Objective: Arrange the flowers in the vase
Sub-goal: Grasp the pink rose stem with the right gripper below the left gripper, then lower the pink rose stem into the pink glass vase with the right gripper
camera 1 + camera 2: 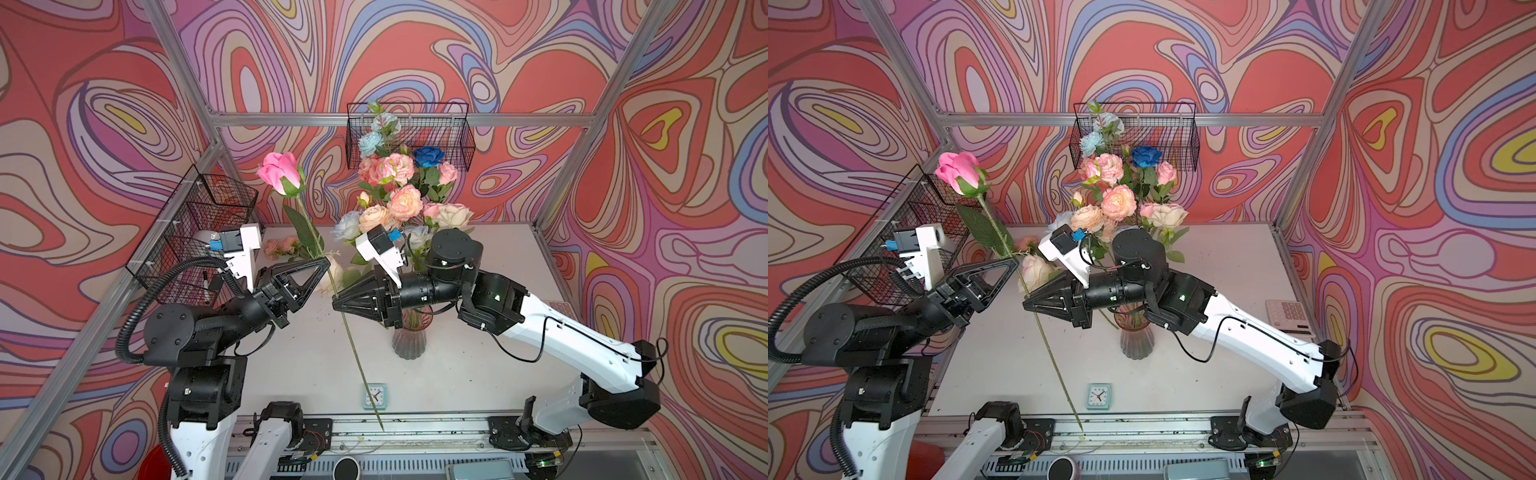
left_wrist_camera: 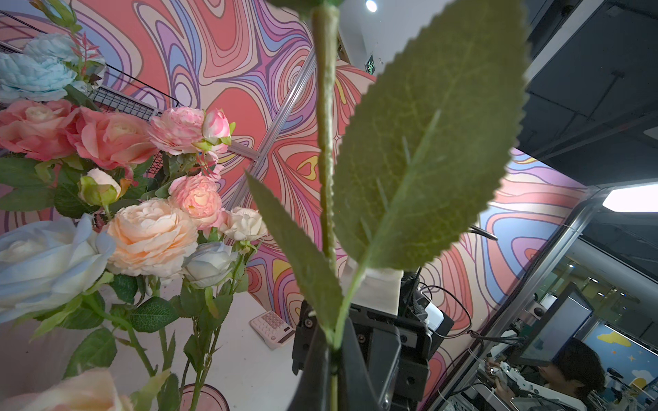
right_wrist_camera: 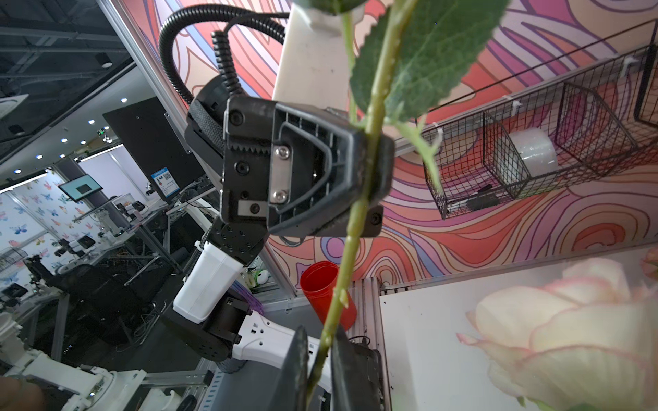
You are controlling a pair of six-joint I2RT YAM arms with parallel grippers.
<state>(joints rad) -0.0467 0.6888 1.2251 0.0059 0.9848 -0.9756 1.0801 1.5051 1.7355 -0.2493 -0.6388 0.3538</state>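
A pink rose (image 1: 280,172) (image 1: 959,172) on a long green stem (image 2: 325,142) (image 3: 350,242) slants across the table in the air. My left gripper (image 1: 325,261) (image 1: 1015,262) (image 2: 333,356) is shut on the stem just under its leaves. My right gripper (image 1: 335,301) (image 1: 1025,302) (image 3: 318,359) is shut on the same stem a little lower. The stem's end reaches the table's front rail. Right of both grippers, the ribbed glass vase (image 1: 409,343) (image 1: 1137,343) holds several flowers (image 1: 403,201) (image 2: 149,235) in pink, peach, white and blue.
A cream rose (image 1: 332,272) (image 3: 569,331) and small pink ones (image 1: 280,246) lie on the table behind the grippers. Wire baskets (image 1: 199,232) (image 1: 440,133) hang on the left and back walls. A small clock (image 1: 375,395) sits front centre, a calculator (image 1: 1287,316) at the right edge.
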